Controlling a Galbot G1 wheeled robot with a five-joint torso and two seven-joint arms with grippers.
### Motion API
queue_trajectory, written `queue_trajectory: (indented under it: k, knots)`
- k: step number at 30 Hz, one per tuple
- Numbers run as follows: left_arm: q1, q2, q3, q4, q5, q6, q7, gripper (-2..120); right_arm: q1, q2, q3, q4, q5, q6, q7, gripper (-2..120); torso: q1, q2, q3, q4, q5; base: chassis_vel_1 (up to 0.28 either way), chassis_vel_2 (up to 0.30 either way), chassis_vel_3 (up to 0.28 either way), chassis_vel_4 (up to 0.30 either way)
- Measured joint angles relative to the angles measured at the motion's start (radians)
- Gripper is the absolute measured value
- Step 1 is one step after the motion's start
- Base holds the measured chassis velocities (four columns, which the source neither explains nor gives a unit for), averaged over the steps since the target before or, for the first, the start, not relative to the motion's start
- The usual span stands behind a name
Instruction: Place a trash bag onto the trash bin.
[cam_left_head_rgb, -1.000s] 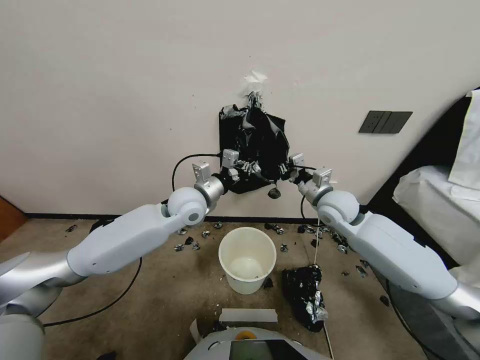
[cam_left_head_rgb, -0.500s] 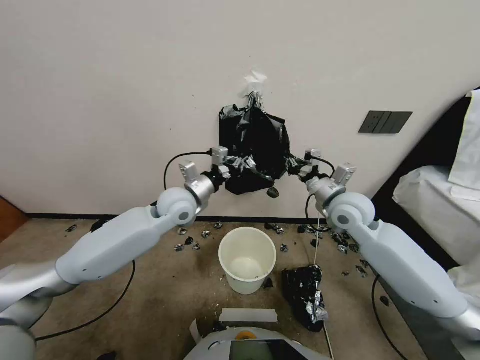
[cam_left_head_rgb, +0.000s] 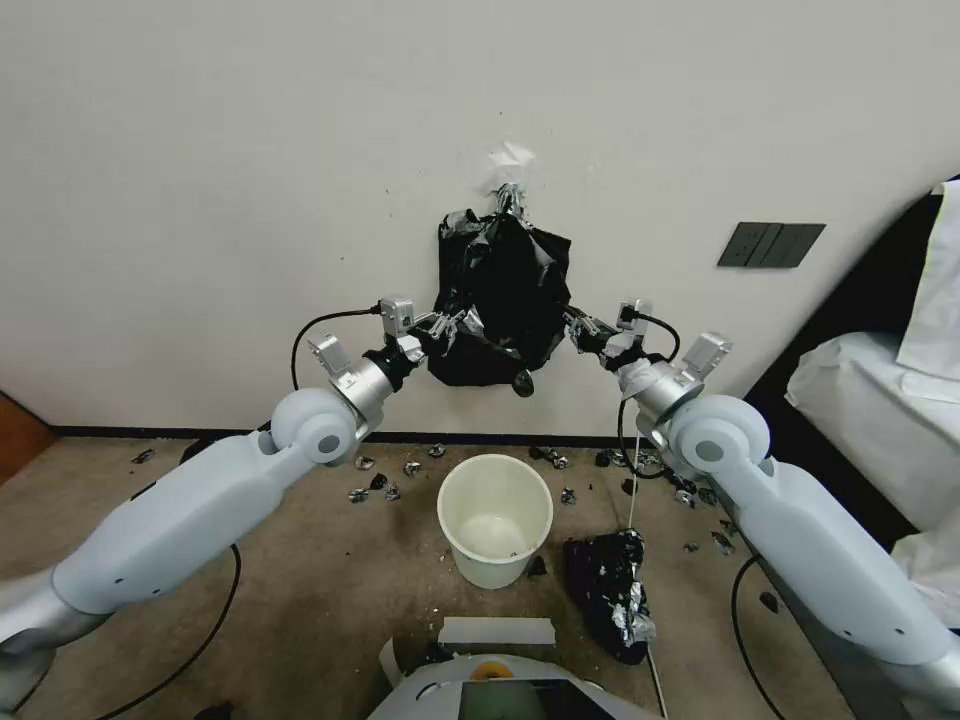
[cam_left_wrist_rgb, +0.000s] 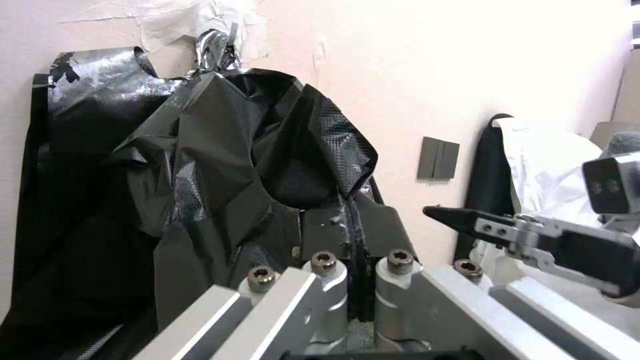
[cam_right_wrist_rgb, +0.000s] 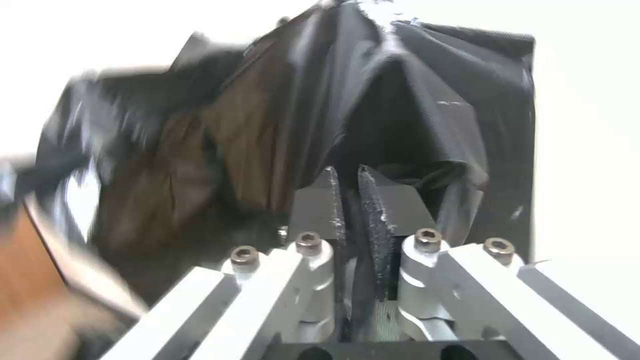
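up at the wall, only the left jaw pinches the trash bag (cam_left_head_rgb: 505, 285).

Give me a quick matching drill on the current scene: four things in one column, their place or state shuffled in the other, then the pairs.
Things:
1. trash bag
2. trash bin
3. left pincer
4. black crumpled heap

Places or states:
A. on the floor beside the bin, on the robot's right
B. hanging on the wall, held by the left pincer
C. standing open and unlined on the floor
D. shut on the bag's left edge

Pairs: 1-B, 2-C, 3-D, 4-A. The right pincer is slightly open at the bag's other edge.
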Motion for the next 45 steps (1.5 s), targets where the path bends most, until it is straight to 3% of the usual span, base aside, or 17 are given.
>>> queue_trajectory:
  k: [3, 5, 8, 13, 23, 39, 45]
  knots:
    - [0.001, -0.003, 0.0, 0.001, 0.001, 0.0, 0.0, 0, -0.005, -0.023, 0.0, 0.001, -0.048, -0.005, -0.036, 21, 0.0, 0.0, 0.0, -0.0001, 0.0, 0.0, 0.0, 0.0, 0.0]
    - [0.004, -0.004, 0.0, 0.003, 0.002, 0.001, 0.001, 0, -0.002, -0.074, -0.012, -0.002, -0.159, -0.021, -0.132, 32, 0.0, 0.0, 0.0, -0.0004, 0.0, 0.0, 0.0, 0.0, 0.0]
    - [0.009, -0.003, -0.004, 0.002, 0.003, 0.001, 0.002, 0, 0.037, -0.102, -0.048, -0.009, -0.191, -0.055, -0.157, 42, 0.0, 0.0, 0.0, -0.0003, 0.0, 0.0, 0.0, 0.0, 0.0]
    - [0.03, 0.004, -0.014, -0.012, 0.006, 0.002, 0.003, 0, 0.21, -0.123, -0.181, -0.077, -0.191, -0.121, -0.12, 63, 0.0, 0.0, 0.0, 0.0003, 0.0, 0.0, 0.0, 0.0, 0.0]
    - [0.063, 0.018, -0.04, -0.019, 0.015, 0.004, 0.011, 0, 0.238, -0.136, -0.199, -0.076, -0.181, -0.13, -0.108, 92, 0.0, 0.0, 0.0, 0.0001, 0.0, 0.0, 0.0, 0.0, 0.0]
    - [0.076, 0.014, -0.049, -0.012, 0.027, 0.005, 0.023, 0, 0.264, -0.144, -0.235, -0.073, -0.173, -0.13, -0.099, 79, 0.0, 0.0, 0.0, 0.0, 0.0, 0.0, 0.0, 0.0, 0.0]
    - [0.079, 0.013, -0.049, -0.013, 0.029, 0.006, 0.024, 0, 0.354, -0.143, -0.361, -0.094, -0.179, -0.131, -0.097, 75, 0.0, 0.0, 0.0, 0.0003, -0.0002, 0.0, 0.0, 0.0, 0.0]
